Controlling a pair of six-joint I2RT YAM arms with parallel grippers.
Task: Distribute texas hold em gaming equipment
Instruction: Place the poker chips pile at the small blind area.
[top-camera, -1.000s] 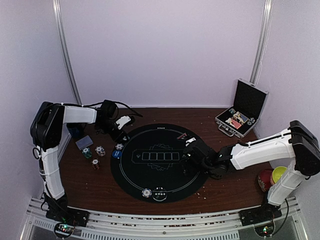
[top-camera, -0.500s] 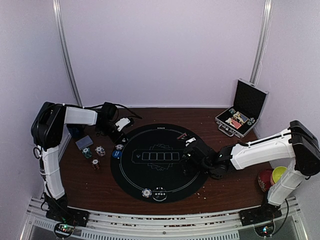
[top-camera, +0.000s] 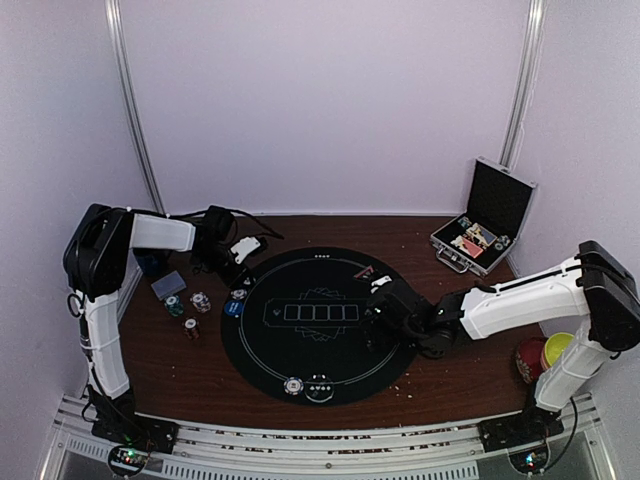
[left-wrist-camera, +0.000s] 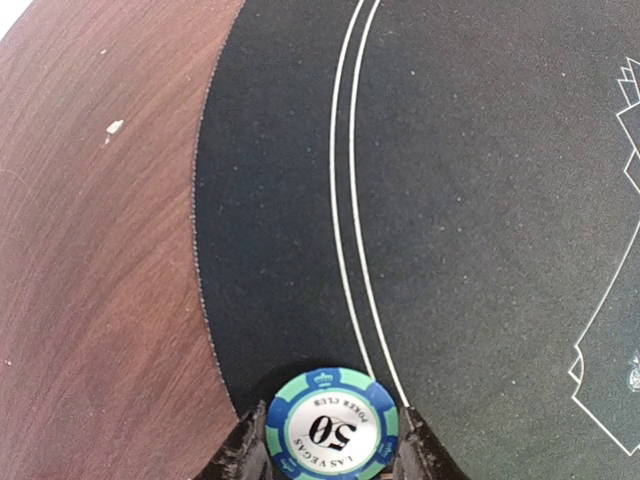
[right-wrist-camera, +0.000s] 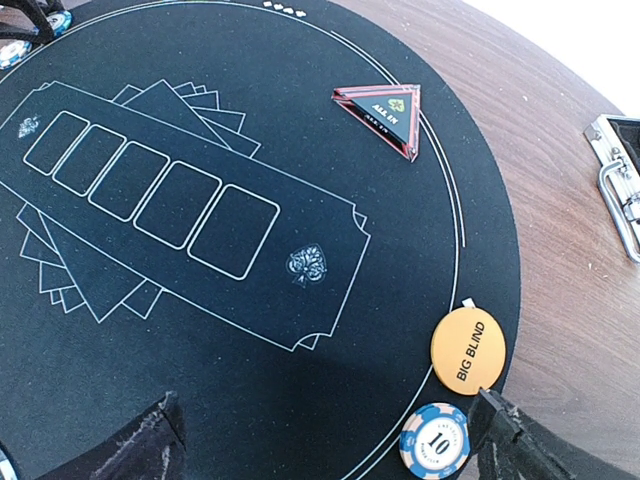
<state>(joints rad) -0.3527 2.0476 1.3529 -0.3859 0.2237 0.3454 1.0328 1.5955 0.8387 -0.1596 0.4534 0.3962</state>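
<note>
My left gripper (left-wrist-camera: 332, 455) is closed on a green-and-blue 50 chip (left-wrist-camera: 332, 428). There's one finger (left-wrist-camera: 245, 455) on each side of it, and the face is up toward the cam. It's over the far-left rim of the black mat (left-wrist-camera: 480, 200), right at the double white line, w/ brown table (left-wrist-camera: 90, 260) off to the left. Can't tell if the chip touches the felt or hangs just above it.

My right gripper (right-wrist-camera: 325, 425) has its jaws spread wide w/ nothing between them, low over the mat's right side. Just inside the rim by my right-hand finger lies the orange disc (right-wrist-camera: 468, 350), marked BIG BLIND. A blue 10 chip (right-wrist-camera: 434, 440) is just beside it on the near side. Further off, the red triangle marker (right-wrist-camera: 385, 112), marked ALL IN, sits on the white line at the far-right part of the mat.

From the top cam, the grey card deck (top-camera: 169, 285) lies on the table left of the mat, w/ three stacks of chips (top-camera: 201, 300) near it. The blue disc (top-camera: 233, 308) is at the mat's left rim, another chip just beside it. One more chip (top-camera: 293, 386) is at the mat's near edge. The case (top-camera: 480, 240) stands open at the far right; its contents are too small to tell. The red bowl (top-camera: 527, 360) and yellow bowl (top-camera: 555, 348) sit by my right arm's base.
</note>
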